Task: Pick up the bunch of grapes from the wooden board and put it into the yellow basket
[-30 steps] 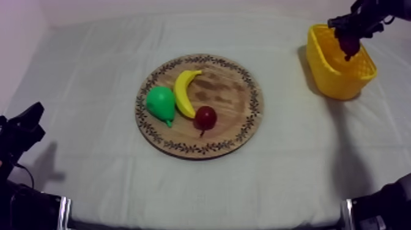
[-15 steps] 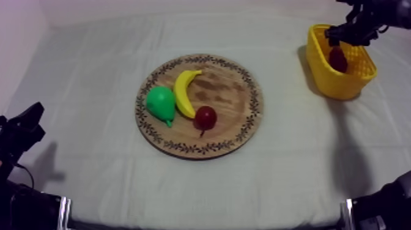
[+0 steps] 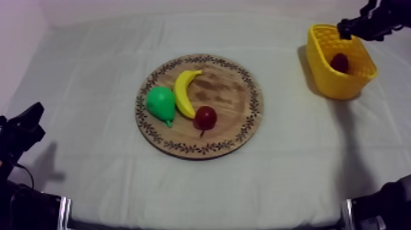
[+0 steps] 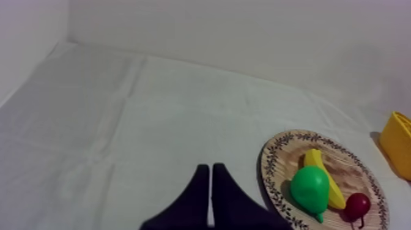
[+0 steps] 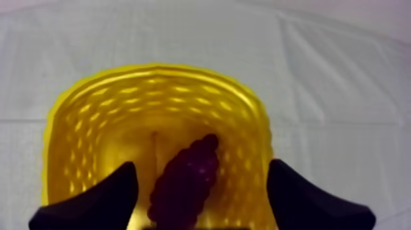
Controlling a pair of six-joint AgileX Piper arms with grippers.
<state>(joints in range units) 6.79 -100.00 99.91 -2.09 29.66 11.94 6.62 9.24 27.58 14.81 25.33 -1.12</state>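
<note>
The dark purple bunch of grapes (image 3: 340, 62) lies inside the yellow basket (image 3: 324, 76) at the table's far right. In the right wrist view the grapes (image 5: 183, 180) rest on the floor of the basket (image 5: 92, 122), free of the fingers. My right gripper (image 3: 345, 27) hangs open above the basket's far rim, its fingers (image 5: 92, 202) spread wide to either side of the bunch. My left gripper (image 3: 33, 113) rests low at the left, its fingers (image 4: 211, 168) shut together as a narrow wedge on nothing.
The round wooden board (image 3: 232, 92) sits mid-table and carries a banana (image 3: 183, 92), a green pear (image 3: 160, 104) and a small red fruit (image 3: 205, 117). Bare cloth separates the board from the basket.
The right gripper let go of the grapes, which now lie in the basket. It has moved only slightly and still hovers over the basket. The left arm stayed still.
</note>
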